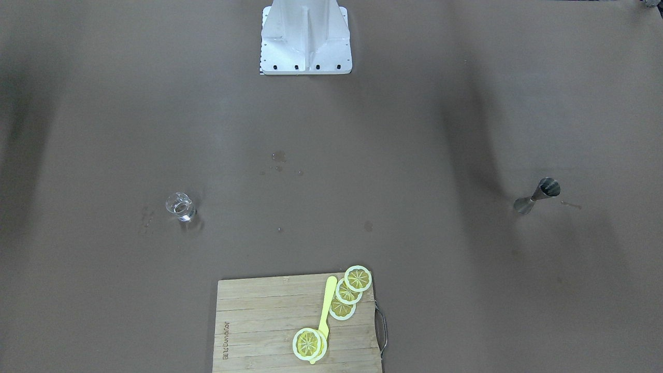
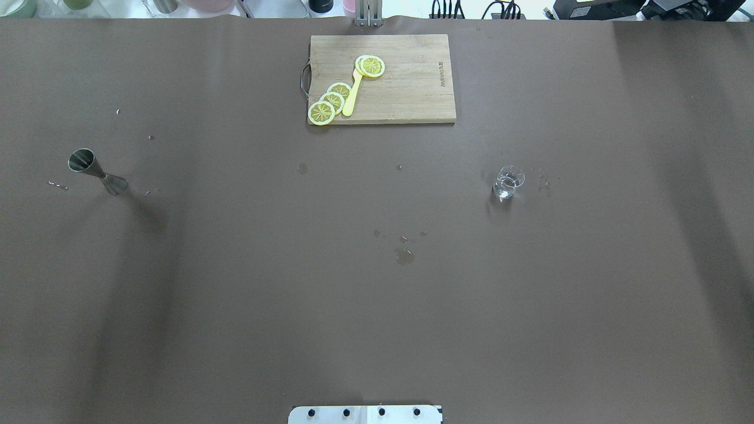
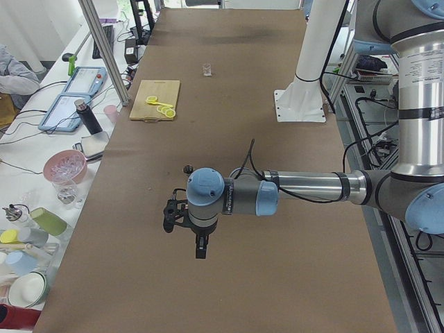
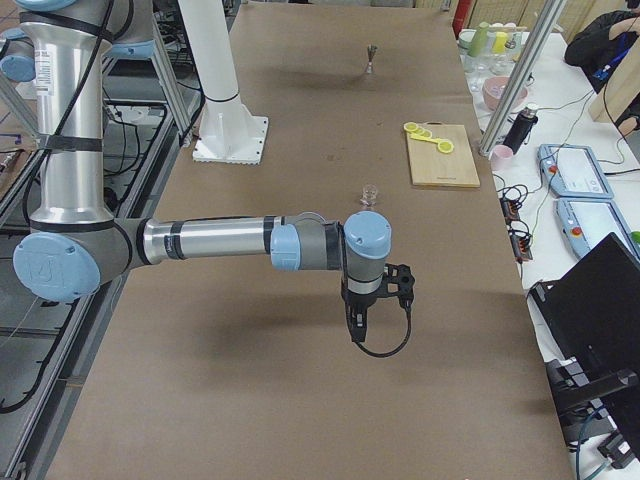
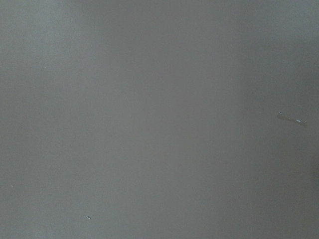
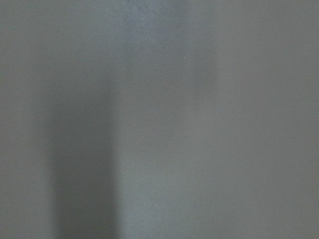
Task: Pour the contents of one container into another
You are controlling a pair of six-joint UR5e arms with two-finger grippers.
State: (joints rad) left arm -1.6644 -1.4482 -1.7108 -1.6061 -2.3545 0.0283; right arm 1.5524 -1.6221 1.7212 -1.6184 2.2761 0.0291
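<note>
A steel jigger (image 2: 97, 172) stands upright on the brown table at my left; it also shows across the table (image 1: 538, 196). A small clear glass (image 2: 506, 181) holding a little clear liquid stands at my right (image 1: 179, 206). Neither arm shows in the overhead or front views. My left gripper (image 3: 201, 250) hangs above the table, on the near side of the jigger (image 3: 187, 168) in the left side view. My right gripper (image 4: 356, 330) hangs on the near side of the glass (image 4: 368, 194) in the right side view. I cannot tell whether either is open or shut. Both wrist views show only bare table.
A wooden cutting board (image 2: 412, 88) with lemon slices (image 2: 330, 103) and a yellow utensil (image 2: 352, 94) lies at the table's far edge. Wet spots (image 2: 404, 255) mark the middle. The robot's white base (image 1: 305, 39) stands at the near edge. Cups and bowls (image 3: 64, 166) crowd a side bench.
</note>
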